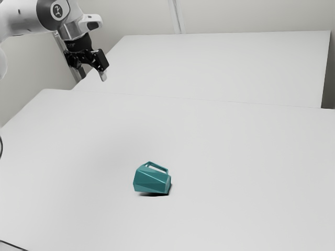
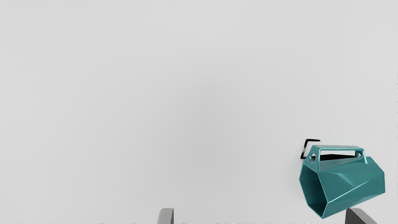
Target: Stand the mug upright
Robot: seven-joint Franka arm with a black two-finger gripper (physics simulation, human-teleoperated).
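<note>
Grey fingertips [image 2: 166,216] come nearest in the wrist view, set wide apart: the jaws stand well open and have hold of nothing. In the exterior view they hang raised at the end of the white arm [image 1: 31,20], pointing down.

Below and well apart from the jaws, the teal mug [image 2: 351,183] lies on its side on the desk [image 1: 78,172]. Seen from the wrist, it is off to one side of the gap, out toward one of the two fingertips, its dark open mouth [image 2: 312,186] facing across toward the other one's side. The squared handle [image 2: 340,147] is on the upper side of the body. A black shadow [image 2: 306,146] falls on the desk just beside that handle.

Farther off, on the exterior view's right of the jaws, another white surface [image 1: 225,65] spreads beyond the desk, with a pale wall [image 1: 251,14] behind it.
</note>
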